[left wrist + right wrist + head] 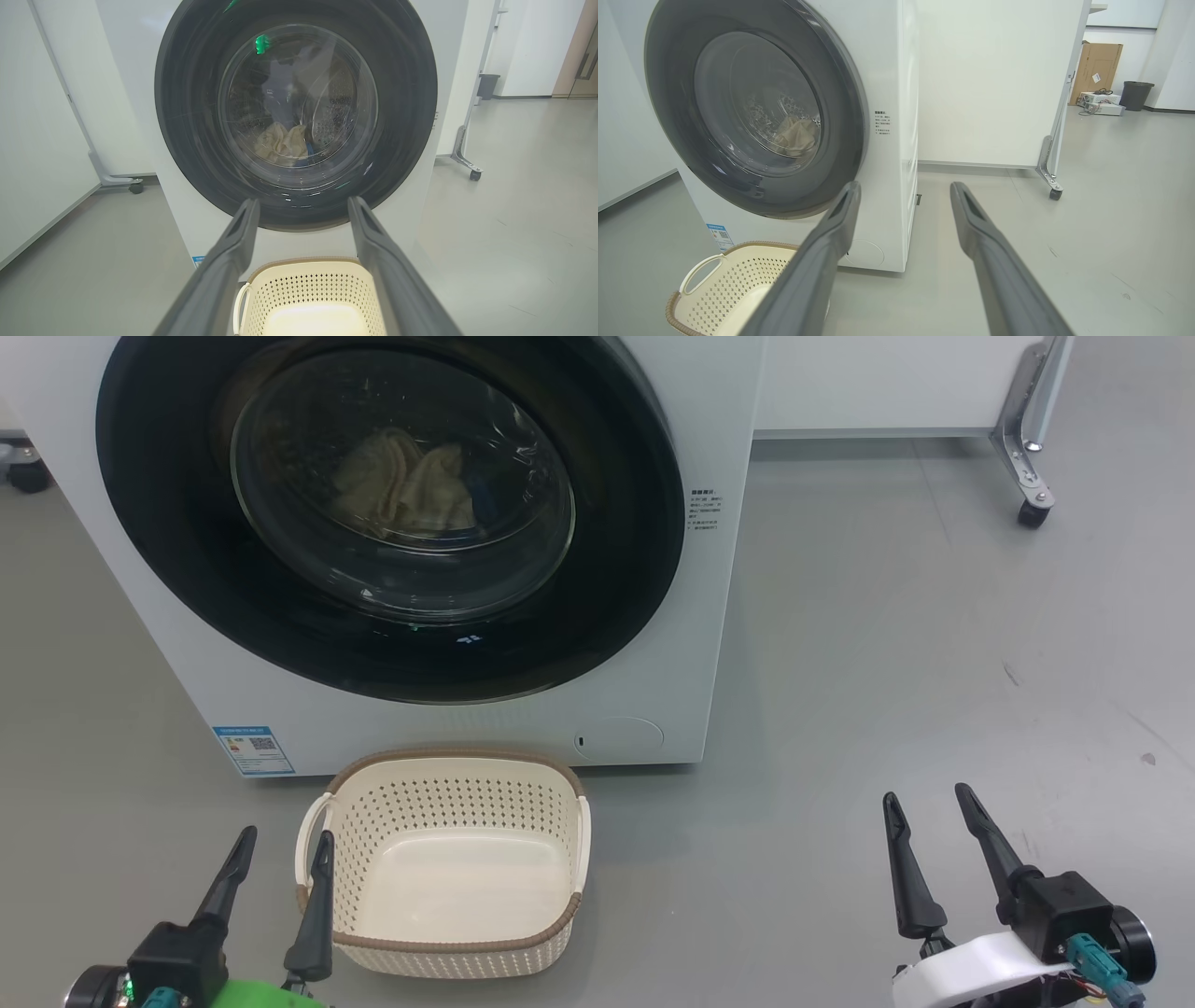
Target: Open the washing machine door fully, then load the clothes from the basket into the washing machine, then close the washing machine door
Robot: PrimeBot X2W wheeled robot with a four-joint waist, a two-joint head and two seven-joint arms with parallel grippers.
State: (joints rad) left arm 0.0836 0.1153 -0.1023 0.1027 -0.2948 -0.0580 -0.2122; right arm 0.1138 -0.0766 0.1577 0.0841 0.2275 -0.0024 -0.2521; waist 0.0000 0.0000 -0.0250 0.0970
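With the clothes [401, 485] in the drum [336, 116] behind the door [392, 583], which looks shut on the washing machine [700, 644], and the basket [457, 754] empty on the floor [887, 663] before it, the left gripper [287, 833] and right gripper [925, 793] hang spread and empty, so what seems left is checking the door sits flush.

Grey floor [887, 644]: white washer [719, 420] stands on it, cream basket [455, 755] just in front, wheeled panel [868, 383] behind at right.
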